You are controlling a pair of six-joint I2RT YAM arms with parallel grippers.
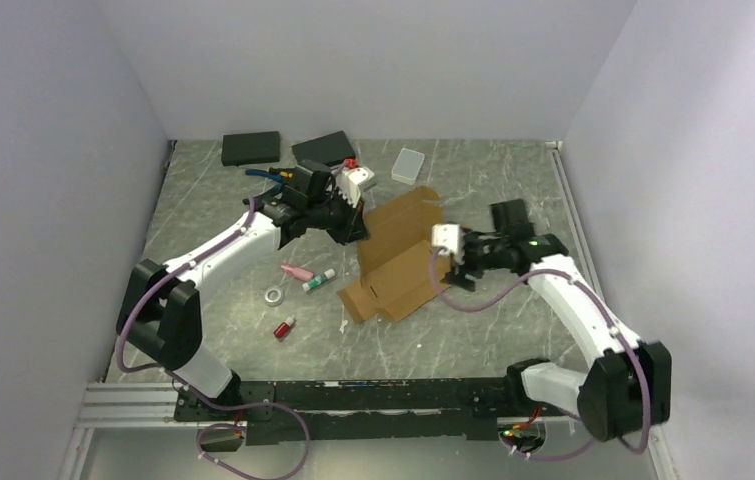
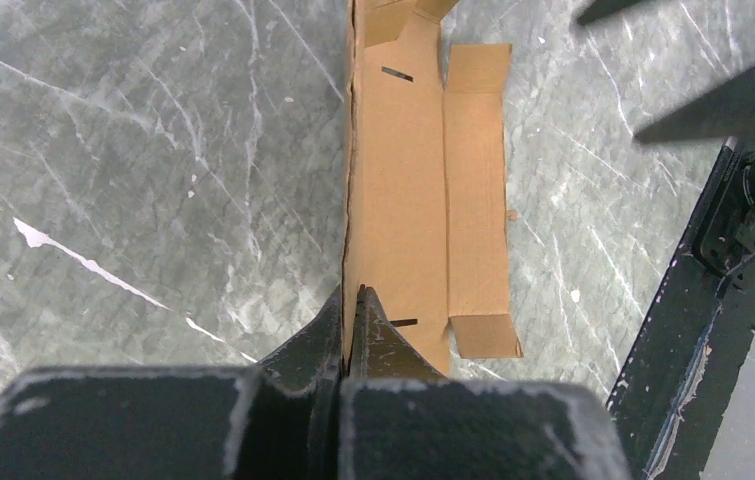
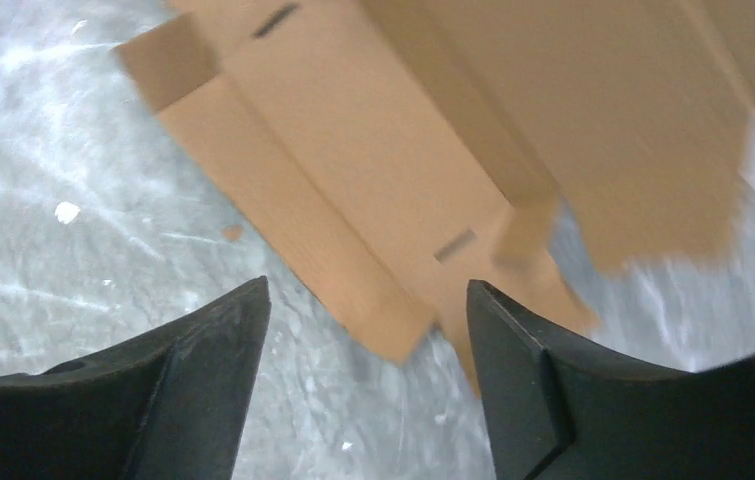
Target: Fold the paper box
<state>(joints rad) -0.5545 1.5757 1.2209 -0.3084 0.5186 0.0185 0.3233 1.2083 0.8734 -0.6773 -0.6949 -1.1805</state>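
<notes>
Your left claw (image 2: 353,300) pinches the brown paper box (image 2: 398,190) by its raised edge; your right claw (image 3: 368,288) hangs spread over creased flaps, marbled desk (image 2: 103,150) alongside.

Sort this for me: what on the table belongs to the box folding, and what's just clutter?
Job: paper box, left gripper pinching its edge, right gripper open.
Clutter: black boxes, white case, tape roll, pink tube, green-capped stick, red bottle.
</notes>
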